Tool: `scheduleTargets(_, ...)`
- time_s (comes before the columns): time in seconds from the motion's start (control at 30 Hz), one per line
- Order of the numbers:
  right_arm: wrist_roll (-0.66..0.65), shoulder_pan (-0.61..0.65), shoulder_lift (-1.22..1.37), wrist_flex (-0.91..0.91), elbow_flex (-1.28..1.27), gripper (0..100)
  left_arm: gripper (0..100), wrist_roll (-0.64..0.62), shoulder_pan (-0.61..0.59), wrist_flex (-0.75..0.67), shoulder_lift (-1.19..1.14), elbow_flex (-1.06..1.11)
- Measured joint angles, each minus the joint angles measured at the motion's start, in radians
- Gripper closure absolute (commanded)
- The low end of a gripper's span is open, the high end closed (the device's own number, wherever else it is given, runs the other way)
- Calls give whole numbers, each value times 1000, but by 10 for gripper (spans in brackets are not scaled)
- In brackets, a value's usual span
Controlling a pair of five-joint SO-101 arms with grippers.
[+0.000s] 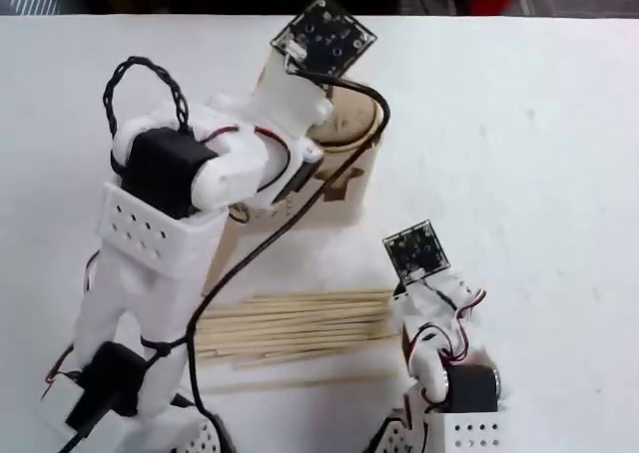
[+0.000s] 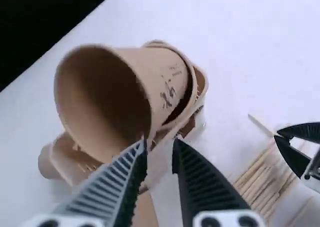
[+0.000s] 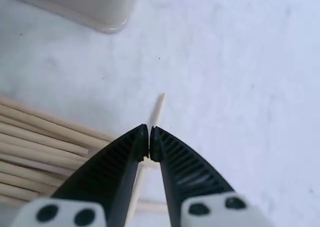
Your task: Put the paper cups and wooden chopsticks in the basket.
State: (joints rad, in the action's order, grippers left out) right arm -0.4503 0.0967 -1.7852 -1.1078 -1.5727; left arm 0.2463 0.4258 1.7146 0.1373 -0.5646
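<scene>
My left gripper (image 2: 159, 146) is slightly open at the rim of a tan paper cup (image 2: 115, 97), which is tilted with its mouth toward the camera. Other nested cups (image 2: 197, 82) lie behind it. In the high view this arm hangs over the cardboard basket (image 1: 349, 189), where a cup (image 1: 349, 114) shows. Wooden chopsticks (image 1: 300, 323) lie in a loose bundle on the white table in front of the basket. My right gripper (image 3: 149, 133) is shut at the bundle's right end, its tips right over a single stray chopstick (image 3: 159, 104); nothing is held between them.
The basket's corner (image 3: 100, 7) lies a short way beyond the right gripper. The right gripper's black fingers (image 2: 297, 147) show near the chopstick ends (image 2: 255, 177). Open white table (image 1: 529, 154) stretches to the right. A black cable (image 1: 290, 224) from the left arm crosses the basket front.
</scene>
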Motion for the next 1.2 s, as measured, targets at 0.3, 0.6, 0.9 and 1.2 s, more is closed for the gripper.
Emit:
scheduleTargets(0.3, 0, -2, 0, 0, 0, 981, 893, 0, 0, -201, -2, 18)
scheduleTargets(0.6, 0, 0, 0, 0, 0, 981, 893, 0, 14, -288, -87, 21)
scheduleTargets(0.9, 0, 32, 0, 9, -31, 981, 892, 0, 63, -404, -187, 23)
scheduleTargets(1.2, -6, 35, 0, 9, -31, 981, 894, 0, 77, -393, -192, 15)
